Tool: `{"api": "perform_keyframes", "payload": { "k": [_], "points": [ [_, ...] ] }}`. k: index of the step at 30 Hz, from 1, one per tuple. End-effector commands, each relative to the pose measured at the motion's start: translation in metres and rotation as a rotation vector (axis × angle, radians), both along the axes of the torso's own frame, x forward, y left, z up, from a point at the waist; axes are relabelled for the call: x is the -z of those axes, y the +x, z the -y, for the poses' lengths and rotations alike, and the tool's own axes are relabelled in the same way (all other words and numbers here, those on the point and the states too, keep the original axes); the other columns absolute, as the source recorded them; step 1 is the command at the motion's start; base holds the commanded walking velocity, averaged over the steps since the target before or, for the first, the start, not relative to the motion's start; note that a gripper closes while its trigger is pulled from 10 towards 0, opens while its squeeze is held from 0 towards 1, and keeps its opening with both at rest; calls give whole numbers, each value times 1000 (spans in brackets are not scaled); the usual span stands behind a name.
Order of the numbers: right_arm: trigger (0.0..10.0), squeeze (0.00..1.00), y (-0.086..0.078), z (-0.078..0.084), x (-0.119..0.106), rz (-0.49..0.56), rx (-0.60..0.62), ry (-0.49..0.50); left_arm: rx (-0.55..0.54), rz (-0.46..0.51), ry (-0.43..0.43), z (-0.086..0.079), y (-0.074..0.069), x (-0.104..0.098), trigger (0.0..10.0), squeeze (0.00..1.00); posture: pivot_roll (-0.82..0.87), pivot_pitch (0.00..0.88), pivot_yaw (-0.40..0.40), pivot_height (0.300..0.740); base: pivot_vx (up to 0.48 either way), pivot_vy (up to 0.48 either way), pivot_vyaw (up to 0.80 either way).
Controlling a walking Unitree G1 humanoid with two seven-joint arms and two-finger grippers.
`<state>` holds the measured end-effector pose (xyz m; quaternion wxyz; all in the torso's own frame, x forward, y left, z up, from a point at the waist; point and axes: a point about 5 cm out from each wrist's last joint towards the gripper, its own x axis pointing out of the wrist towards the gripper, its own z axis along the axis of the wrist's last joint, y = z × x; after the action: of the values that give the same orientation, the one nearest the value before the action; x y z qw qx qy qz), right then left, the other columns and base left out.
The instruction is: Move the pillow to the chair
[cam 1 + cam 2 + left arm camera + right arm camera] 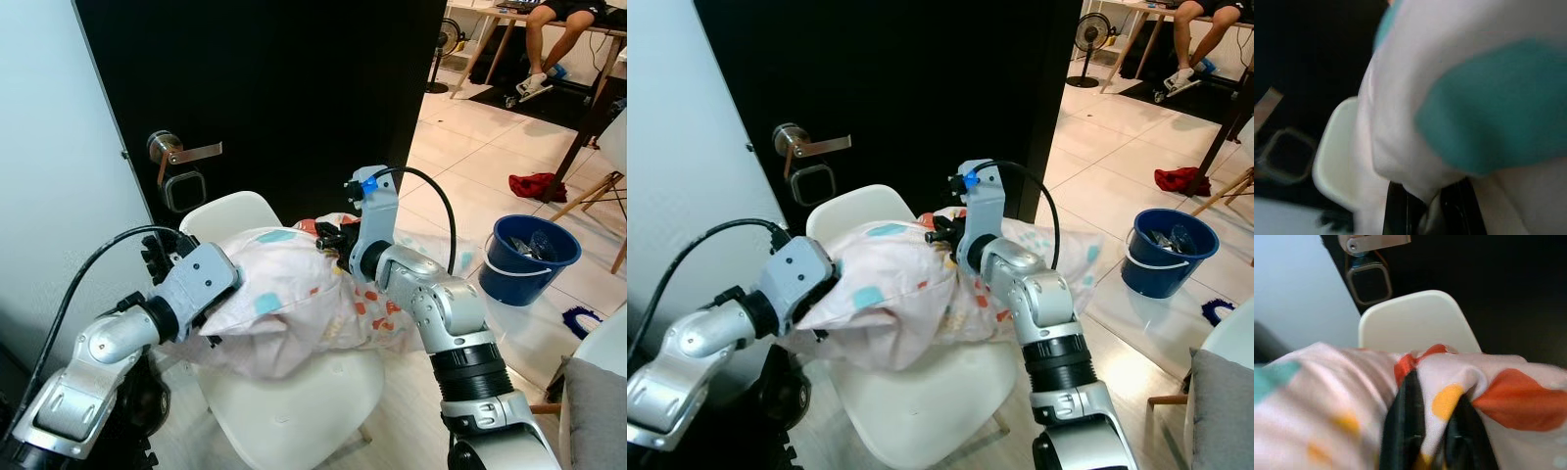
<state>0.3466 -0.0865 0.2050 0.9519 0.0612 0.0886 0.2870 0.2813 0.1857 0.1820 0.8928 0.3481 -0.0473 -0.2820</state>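
a pale wall (pixel 49 147) stands at the far left, and beside it a black door (pixel 294 88) with a metal lever handle (pixel 181 152) and a lock plate beneath it. in front of the door sits a white moulded chair (pixel 294 411), its backrest rising just under the handle.

the left gripper (pixel 1425 208) comes in from the left, its two black fingers pinched onto the near left edge of the pillow (pixel 294 304), with a fold of cloth bunched between them in the left wrist view. the pillow is pale pink with teal, orange and yellow spots. it is held up between the two arms, hanging over the chair seat and sagging toward it; whether its underside already touches the seat cannot be told.

the right gripper (pixel 1422 426) clamps the pillow's far right edge near the backrest, fabric squeezed between its fingers.

further right, on the tiled floor (pixel 470 147), are a blue bucket (pixel 524 259), a red cloth (pixel 534 184), and, at the top right, the legs of a person (pixel 558 39) seated at a table.

the step in hand looks like the placing: the pillow is above its target. the next move likely calls for lowering both arms together until the seat takes the weight, then opening both claws and drawing them back without dragging the cloth off.
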Motion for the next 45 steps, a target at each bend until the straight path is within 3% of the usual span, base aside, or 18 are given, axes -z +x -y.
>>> {"api": "perform_keyframes", "payload": {
  "k": [1, 2, 5, 10, 12, 13, 15, 19, 20, 23, 30, 38, 40, 45],
  "points": [
    [10000, 1000, -5, -5, -12, 61, -53, 23, -35, 8, 96, -14, -1, -1, 0, 0, 11, 0, -19, 740, 0, 0, 0],
    [10000, 1000, -5, -5, -12, 61, -53, 23, -35, 8, 96, -14, -1, -1, 0, 0, 11, 0, -19, 740, 0, 0, 0],
    [10000, 1000, -8, -4, -5, 37, -64, 19, -14, -88, 257, -29, -12, 5, 0, 0, 21, 0, -21, 740, 0, 0, 0],
    [10000, 1000, -9, -1, -4, 29, -71, 16, 32, -185, 359, -31, -24, 21, 0, 0, 21, 0, -18, 740, 0, 0, 0],
    [10000, 1000, -9, 6, -2, 21, -54, 17, 96, -336, 454, -32, -42, 45, 0, 0, 19, 0, -15, 740, 0, 0, 0],
    [10000, 1000, -9, 6, -2, 21, -54, 17, 96, -336, 454, -32, -42, 45, 0, 0, 19, 0, -15, 740, 0, 0, 0],
    [10000, 1000, -8, 13, -2, 16, -28, 24, 126, -475, 485, -35, -57, 65, 0, 0, 18, 0, -13, 740, 0, 0, 0],
    [10000, 1000, -8, 16, -1, 3, -19, 17, 139, -514, 503, -36, -62, 71, 0, 0, 18, 0, -13, 740, 0, 0, 0],
    [10000, 0, -6, 20, 1, -16, -2, 7, 151, -561, 535, -39, -68, 79, 0, 0, 18, 0, -9, 735, 0, 0, 0],
    [10000, 0, -4, 27, 4, -36, 27, -11, 140, -646, 576, -46, -76, 94, 0, 0, 15, 0, -4, 725, 0, 0, 0],
    [10000, 0, -8, 34, 12, -88, 36, -69, 69, -724, 631, -55, -81, 122, 0, 0, 8, 0, 2, 700, 0, 0, 0],
    [10000, 0, -14, 38, 24, -172, 8, -140, 3, -711, 689, -63, -78, 131, 0, 0, 5, 0, 1, 680, 0, 0, 0],
    [10000, 0, -16, 43, 29, -214, 6, -164, -60, -674, 736, -71, -73, 133, 0, 0, 2, 0, 0, 670, 0, 0, 0],
    [10000, 0, -20, 48, 35, -275, -12, -184, -161, -630, 760, -82, -66, 133, 0, 0, 2, 0, -1, 655, 0, 0, 0]
  ]
}}
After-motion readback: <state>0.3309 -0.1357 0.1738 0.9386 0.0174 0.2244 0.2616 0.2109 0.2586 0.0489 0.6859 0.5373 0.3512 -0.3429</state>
